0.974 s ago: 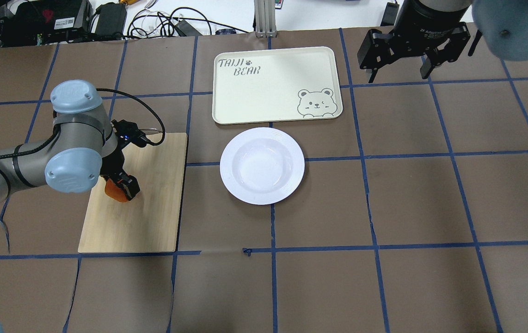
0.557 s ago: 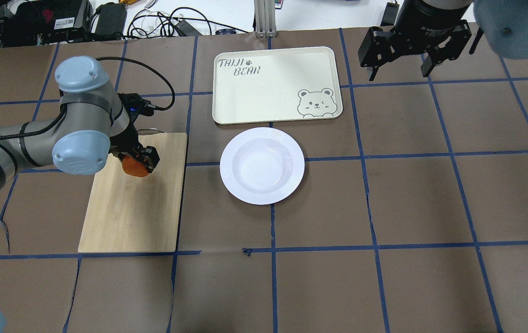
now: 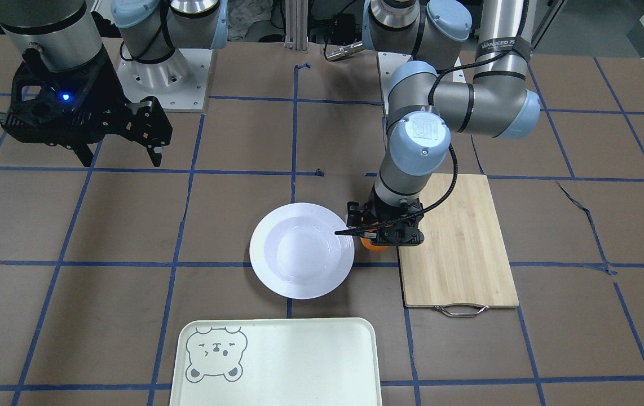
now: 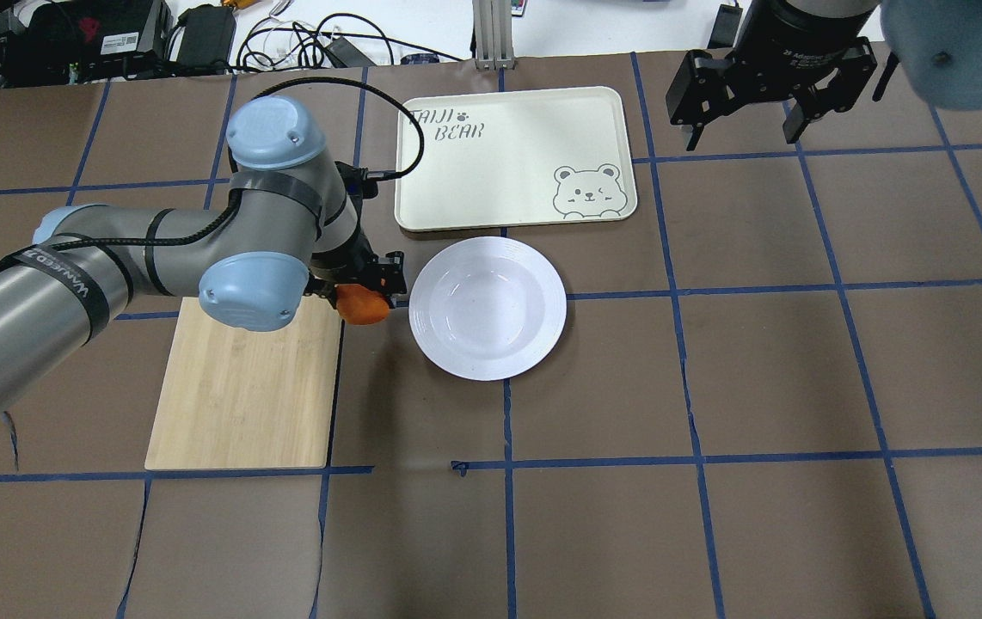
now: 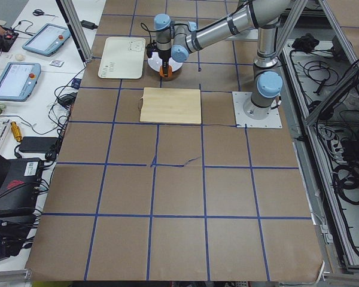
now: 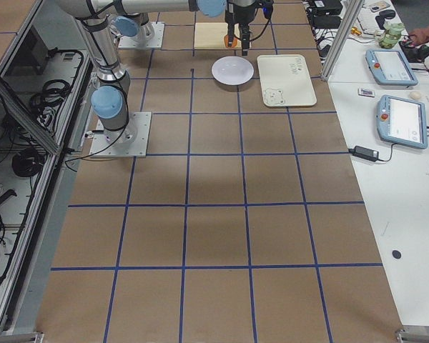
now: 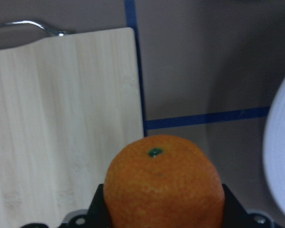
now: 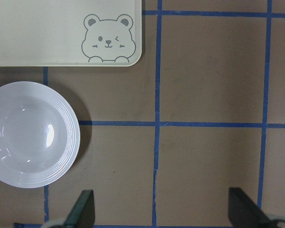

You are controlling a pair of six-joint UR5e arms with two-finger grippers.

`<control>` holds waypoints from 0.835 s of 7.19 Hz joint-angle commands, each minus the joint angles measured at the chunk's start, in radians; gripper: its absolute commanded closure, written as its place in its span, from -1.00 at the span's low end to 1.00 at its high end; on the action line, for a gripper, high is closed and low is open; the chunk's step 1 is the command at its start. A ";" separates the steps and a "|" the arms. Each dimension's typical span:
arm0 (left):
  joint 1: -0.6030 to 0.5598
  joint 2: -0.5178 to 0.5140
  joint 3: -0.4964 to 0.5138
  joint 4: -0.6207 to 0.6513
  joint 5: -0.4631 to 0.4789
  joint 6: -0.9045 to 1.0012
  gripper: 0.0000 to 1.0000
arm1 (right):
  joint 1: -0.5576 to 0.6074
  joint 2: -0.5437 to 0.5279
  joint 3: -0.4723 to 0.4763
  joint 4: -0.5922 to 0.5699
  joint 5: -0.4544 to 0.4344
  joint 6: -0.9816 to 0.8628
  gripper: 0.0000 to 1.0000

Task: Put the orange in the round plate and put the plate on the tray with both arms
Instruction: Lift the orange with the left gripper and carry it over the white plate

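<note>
L gripper (image 4: 368, 294) jaws clamped on round, dimpled orange (image 4: 359, 306), btwn bamboo board (image 4: 242, 395) & white ridged-rim round plate (image 4: 553, 316), just beside rim. Smooth cream rect. tray (image 4: 508, 159) near plate. R gripper (image 4: 742, 137) jaws wide apart, over table (image 4: 715, 387).

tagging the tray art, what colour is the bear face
The bear face is grey on the pale tray, clearest in the right wrist-mounted view.
</note>
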 commanded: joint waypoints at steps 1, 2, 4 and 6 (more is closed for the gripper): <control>-0.097 -0.037 0.004 0.078 -0.081 -0.204 0.97 | 0.000 0.000 0.002 0.001 -0.001 0.000 -1.00; -0.112 -0.061 0.004 0.120 -0.126 -0.264 0.97 | 0.000 0.000 0.002 0.001 -0.001 0.000 -1.00; -0.129 -0.107 0.004 0.210 -0.137 -0.294 0.97 | -0.001 0.000 0.007 0.001 -0.001 0.000 -1.00; -0.135 -0.137 0.004 0.232 -0.139 -0.294 0.63 | 0.000 0.002 0.010 -0.001 0.000 0.000 -1.00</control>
